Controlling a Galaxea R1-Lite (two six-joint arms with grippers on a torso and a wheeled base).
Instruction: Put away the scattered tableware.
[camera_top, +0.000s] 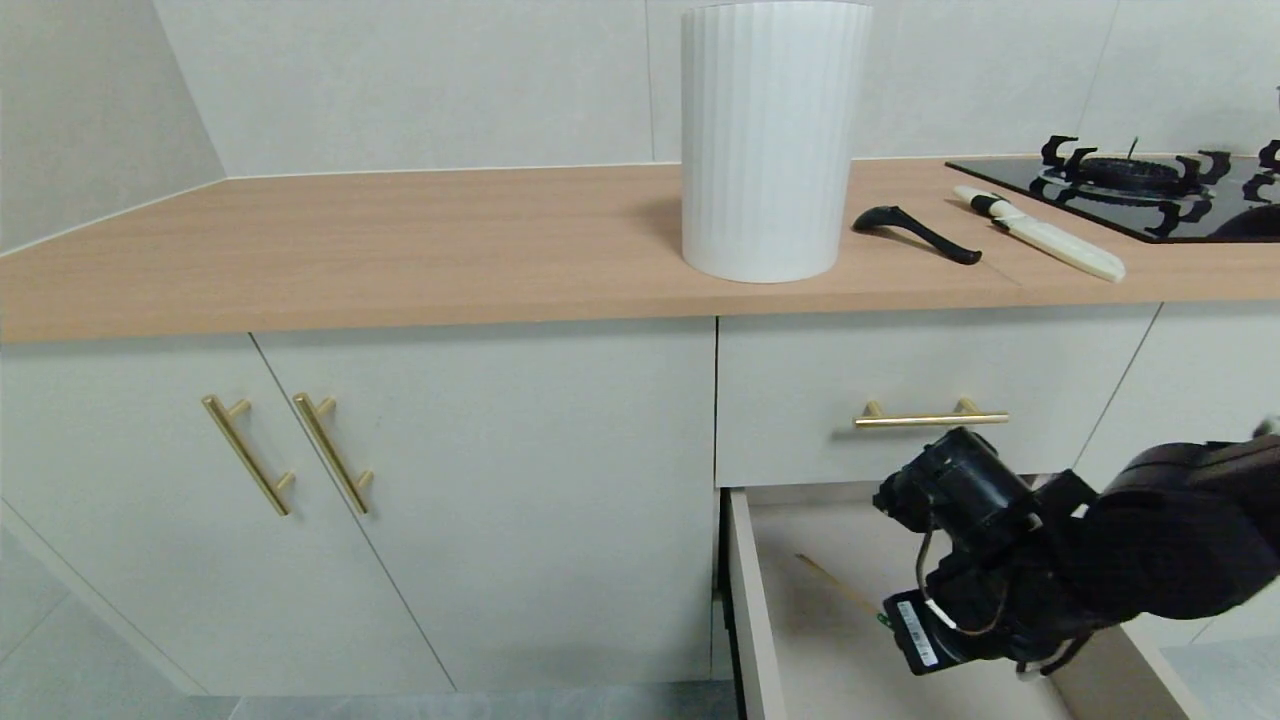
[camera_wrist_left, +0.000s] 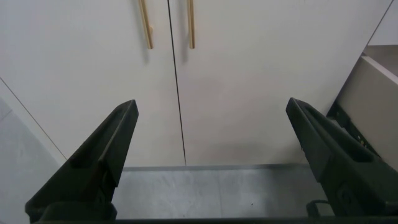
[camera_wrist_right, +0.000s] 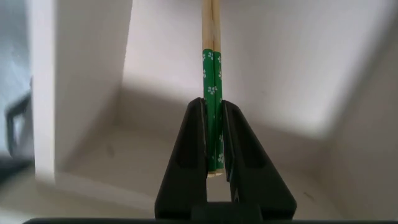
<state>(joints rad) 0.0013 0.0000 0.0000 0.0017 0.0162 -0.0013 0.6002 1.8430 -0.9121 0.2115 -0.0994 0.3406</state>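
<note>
A pair of wooden chopsticks (camera_wrist_right: 211, 68) with green flowered ends is clamped in my right gripper (camera_wrist_right: 212, 106), which is shut on them. The gripper hangs inside the open drawer (camera_top: 748, 600) at the lower right, and the chopsticks (camera_top: 835, 585) slant over the drawer floor. On the wooden counter (camera_top: 400, 250) lie a black spoon (camera_top: 915, 232) and a white knife (camera_top: 1045, 235) with a black band. My left gripper (camera_wrist_left: 211, 109) is open and holds nothing, low in front of the cabinet doors (camera_wrist_left: 174, 81).
A tall white ribbed container (camera_top: 768, 140) stands on the counter left of the spoon. A black gas hob (camera_top: 1130, 185) is at the far right. A shut drawer with a gold handle (camera_top: 930, 418) sits above the open one. Two gold door handles (camera_top: 290, 455) are at left.
</note>
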